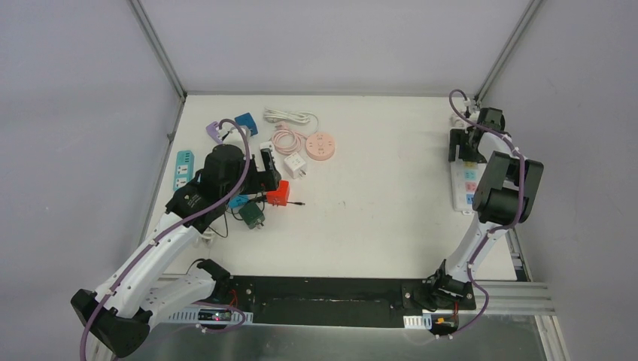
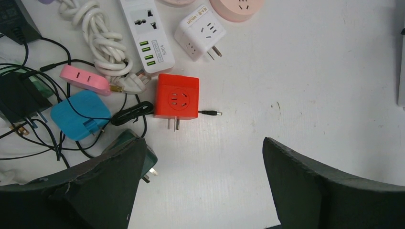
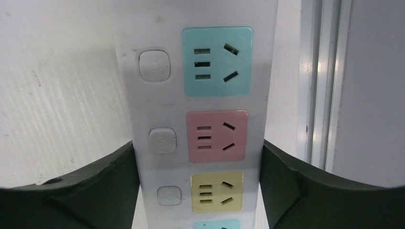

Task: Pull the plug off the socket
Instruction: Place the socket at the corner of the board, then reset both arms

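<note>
A white power strip [image 1: 465, 188] with coloured sockets lies along the table's right edge. My right gripper [image 1: 468, 147] is opening around it, one finger beside each long side. In the right wrist view the strip [image 3: 198, 71] runs between my fingers [image 3: 114, 181], and its teal, pink and yellow sockets hold no plug. The strip's far end is hidden under the gripper. My left gripper [image 2: 203, 181] is open and empty above bare table, just below a red cube adapter [image 2: 176, 97] that also shows in the top view [image 1: 277, 194].
A clutter of adapters lies at the left: a white cube adapter [image 2: 199, 32], a white USB strip [image 2: 147, 33], a pink plug [image 2: 85, 79], a blue adapter [image 2: 80, 114], a dark green adapter [image 2: 149, 162] and black cords. A pink round socket [image 1: 320, 145] and a blue strip [image 1: 183, 169] lie nearby.
</note>
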Controlling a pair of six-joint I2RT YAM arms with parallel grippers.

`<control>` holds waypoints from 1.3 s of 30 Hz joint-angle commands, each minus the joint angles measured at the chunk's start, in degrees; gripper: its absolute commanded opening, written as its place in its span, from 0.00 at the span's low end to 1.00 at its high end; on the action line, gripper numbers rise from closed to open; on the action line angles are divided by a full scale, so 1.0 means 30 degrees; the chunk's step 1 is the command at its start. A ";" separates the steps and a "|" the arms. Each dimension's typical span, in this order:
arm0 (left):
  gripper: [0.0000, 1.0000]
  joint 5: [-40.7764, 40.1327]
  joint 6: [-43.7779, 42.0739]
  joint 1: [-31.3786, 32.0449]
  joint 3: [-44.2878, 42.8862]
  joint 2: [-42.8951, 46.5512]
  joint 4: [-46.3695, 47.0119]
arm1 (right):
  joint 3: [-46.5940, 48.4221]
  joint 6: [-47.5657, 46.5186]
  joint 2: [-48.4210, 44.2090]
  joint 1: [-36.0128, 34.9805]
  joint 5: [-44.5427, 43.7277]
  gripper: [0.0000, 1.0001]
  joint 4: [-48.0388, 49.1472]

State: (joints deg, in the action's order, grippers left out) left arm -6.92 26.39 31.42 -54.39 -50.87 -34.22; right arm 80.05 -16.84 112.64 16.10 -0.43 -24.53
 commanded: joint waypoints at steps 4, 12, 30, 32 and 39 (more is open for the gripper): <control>0.95 0.0405 -0.0447 -0.0102 -0.1123 -0.0096 0.0662 | 0.1248 0.1229 -0.1637 0.0845 0.3105 1.00 -0.0269; 0.94 0.0964 -0.0895 -0.0102 -0.2253 0.0117 0.0046 | 0.2608 -0.0063 -0.2994 0.1081 0.4512 1.00 -0.3387; 0.99 0.1067 -0.2665 -0.1006 -1.5878 -0.3615 -0.7907 | 0.8783 0.4303 -1.0732 0.1168 1.0163 1.00 -1.0327; 0.99 0.1095 -0.2828 -0.1161 -1.7473 -0.4339 -0.8641 | 0.9818 0.4410 -1.1249 0.1152 1.0952 1.00 -1.1050; 0.99 0.1282 -0.3167 -0.1853 -1.9807 -0.6438 -0.9886 | 1.1299 0.5269 -1.2620 0.1166 1.1549 1.00 -1.2249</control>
State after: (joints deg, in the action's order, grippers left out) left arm -3.95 19.05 27.51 -111.98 -66.74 -59.42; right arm 112.57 -4.01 77.14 19.31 31.77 -58.11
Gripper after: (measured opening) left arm 0.990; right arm 0.996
